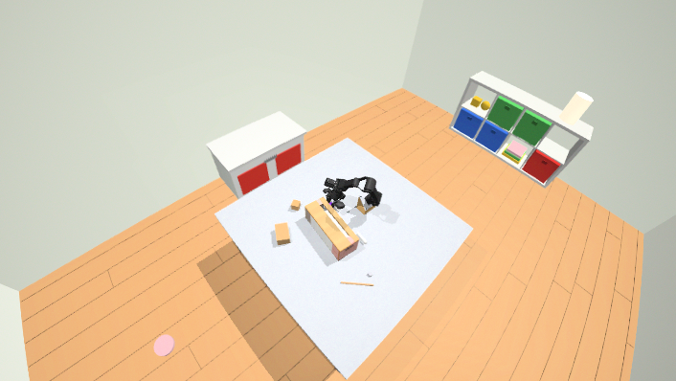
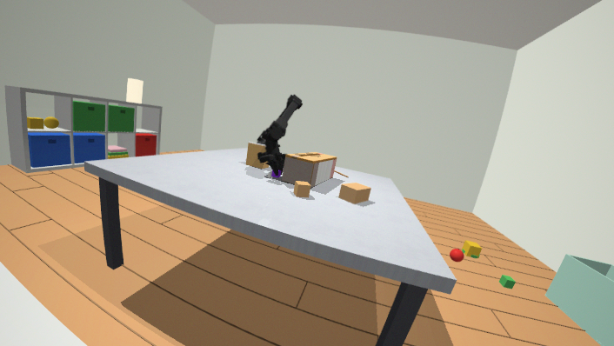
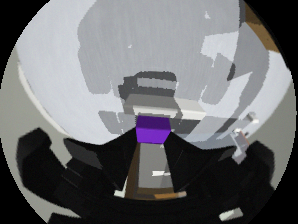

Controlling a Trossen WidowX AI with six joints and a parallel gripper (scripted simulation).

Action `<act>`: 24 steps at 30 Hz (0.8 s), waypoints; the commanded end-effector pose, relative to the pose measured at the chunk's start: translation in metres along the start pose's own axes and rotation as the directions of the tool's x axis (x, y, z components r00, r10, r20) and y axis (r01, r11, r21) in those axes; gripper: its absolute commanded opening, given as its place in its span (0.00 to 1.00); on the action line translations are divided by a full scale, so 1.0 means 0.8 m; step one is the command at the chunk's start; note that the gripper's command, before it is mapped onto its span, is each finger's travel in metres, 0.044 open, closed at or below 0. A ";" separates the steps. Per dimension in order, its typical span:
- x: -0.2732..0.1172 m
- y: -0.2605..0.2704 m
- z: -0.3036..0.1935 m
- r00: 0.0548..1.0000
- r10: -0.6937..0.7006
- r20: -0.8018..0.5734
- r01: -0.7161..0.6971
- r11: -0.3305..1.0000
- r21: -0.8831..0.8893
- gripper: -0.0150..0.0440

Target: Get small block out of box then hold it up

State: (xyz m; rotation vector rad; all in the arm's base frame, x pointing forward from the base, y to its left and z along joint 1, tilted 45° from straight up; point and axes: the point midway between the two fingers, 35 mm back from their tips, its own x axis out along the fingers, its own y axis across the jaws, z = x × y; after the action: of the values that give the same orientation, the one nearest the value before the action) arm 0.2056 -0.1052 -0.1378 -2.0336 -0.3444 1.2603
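Pincer (image 3: 152, 137) clenched on the purple block (image 3: 150, 129), low on the table (image 2: 209, 191) just beside the box (image 2: 310, 167). Lift straight up, grip firm, avoiding the box.

Seen from above, purple block (image 1: 329, 205) reduced to a speck under the black arm (image 1: 351, 186), its edges lost. From the side, lower part of block (image 2: 276, 174) masked by the fingers (image 2: 275, 166); contact with counter (image 2: 226, 196) impossible to judge. Through the wrist camera, fingers dark and smeared, tips in view on either side of the block. Box (image 2: 309, 167) shelf and clear front not visible from the side. Tiny pale thing (image 1: 369, 275) near the stick (image 1: 356, 283) too small to name.
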 end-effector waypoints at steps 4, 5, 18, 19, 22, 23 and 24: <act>-0.029 0.004 -0.017 1.000 0.010 -0.001 -0.010 1.000 -0.006 0.25; -0.034 0.003 -0.019 1.000 0.009 0.000 -0.009 1.000 -0.005 0.25; -0.079 -0.004 -0.042 1.000 0.028 0.003 -0.028 0.998 0.054 0.25; -0.084 -0.006 -0.046 0.999 0.036 0.001 -0.036 0.997 0.069 0.25; -0.098 -0.010 -0.056 0.998 0.061 -0.004 -0.060 0.992 0.115 0.25; -0.103 -0.012 -0.059 0.998 0.069 -0.006 -0.068 0.989 0.130 0.25; -0.108 -0.013 -0.062 0.997 0.078 -0.008 -0.077 0.987 0.141 0.25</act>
State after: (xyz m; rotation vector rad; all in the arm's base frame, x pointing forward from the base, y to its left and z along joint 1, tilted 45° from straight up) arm 0.2052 -0.1573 -0.0723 -1.9600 -0.2236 1.2775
